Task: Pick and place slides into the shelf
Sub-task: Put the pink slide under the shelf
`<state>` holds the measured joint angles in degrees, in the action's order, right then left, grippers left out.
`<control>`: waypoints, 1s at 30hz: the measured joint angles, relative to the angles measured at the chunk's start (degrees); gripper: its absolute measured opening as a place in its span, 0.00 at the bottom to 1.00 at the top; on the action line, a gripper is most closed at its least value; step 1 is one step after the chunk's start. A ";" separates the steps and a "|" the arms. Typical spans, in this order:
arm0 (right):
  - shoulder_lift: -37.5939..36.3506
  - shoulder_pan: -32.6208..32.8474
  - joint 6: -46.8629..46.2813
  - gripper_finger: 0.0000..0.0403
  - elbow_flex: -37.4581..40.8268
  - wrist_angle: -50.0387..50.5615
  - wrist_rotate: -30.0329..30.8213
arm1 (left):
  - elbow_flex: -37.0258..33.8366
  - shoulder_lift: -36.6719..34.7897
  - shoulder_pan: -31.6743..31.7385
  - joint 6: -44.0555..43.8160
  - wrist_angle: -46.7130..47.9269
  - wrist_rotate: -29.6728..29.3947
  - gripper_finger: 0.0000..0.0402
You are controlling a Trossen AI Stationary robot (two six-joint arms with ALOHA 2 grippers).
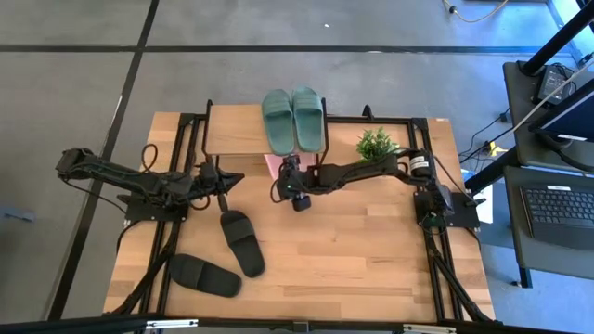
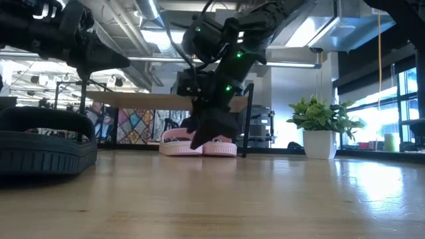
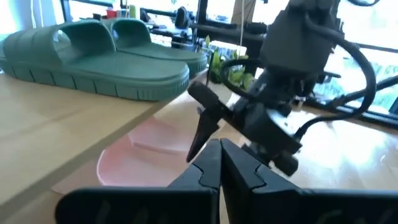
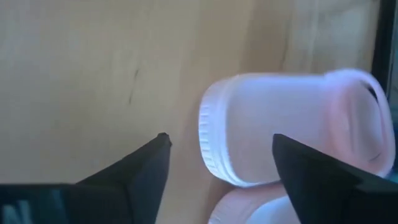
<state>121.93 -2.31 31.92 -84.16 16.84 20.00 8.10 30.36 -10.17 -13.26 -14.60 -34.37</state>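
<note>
The shelf [image 1: 232, 130] stands at the table's far edge. Two dark green slides [image 1: 294, 119] lie side by side on its top board. Two pale pink slides [image 2: 199, 143] rest on their soles under that board, ends poking out toward the near side [image 1: 272, 165]. Two black slides [image 1: 241, 241] [image 1: 204, 276] lie sole-down on the table's near left. My right gripper [image 1: 286, 176] [image 4: 221, 140] is open, low, just in front of the upper pink slide's end [image 4: 267, 118], fingers wide apart. My left gripper [image 1: 227, 176] [image 3: 219, 146] is shut and holds nothing, left of the right gripper.
A small potted plant [image 1: 377, 144] stands right of the shelf, close to the right arm. The shelf's thin black legs [image 2: 247, 119] flank the pink slides. The table's near right half [image 1: 371, 250] is bare wood.
</note>
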 joint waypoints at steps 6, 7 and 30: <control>0.00 0.04 4.40 0.52 0.00 -0.83 -4.20 | 0.00 -0.04 0.06 0.02 0.06 -0.02 0.00; 0.00 -0.06 4.50 0.49 0.00 -1.15 -4.23 | 0.00 -0.04 0.06 0.02 0.08 0.00 0.00; 0.13 -3.76 7.33 0.28 0.04 -2.41 -11.12 | 0.00 -0.01 0.06 0.37 0.05 0.00 0.00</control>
<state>122.06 -6.07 39.25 -84.12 14.43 8.89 8.10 30.35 -10.11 -12.88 -14.55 -34.37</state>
